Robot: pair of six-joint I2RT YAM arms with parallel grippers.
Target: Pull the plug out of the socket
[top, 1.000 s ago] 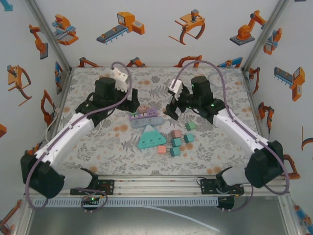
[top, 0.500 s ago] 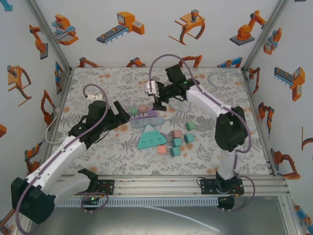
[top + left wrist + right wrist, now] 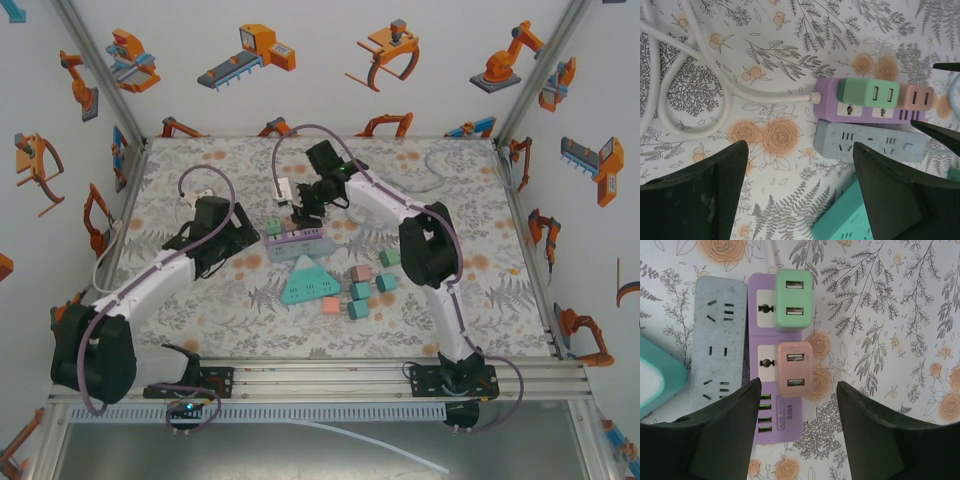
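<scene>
Right gripper [image 3: 799, 390] hangs wide open, holding nothing. Just ahead of the gap between its fingers sits the pink plug [image 3: 794, 367], seated in the purple socket strip [image 3: 761, 335] (a green plug [image 3: 794, 299] sits farther ahead). Left gripper [image 3: 800, 150] is likewise spread and empty.

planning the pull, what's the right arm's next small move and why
Probably lower the right jaws onto the pink plug and close. In the right wrist view they stand open either side of it, it is seated in the purple strip, and nothing is gripped.
</scene>
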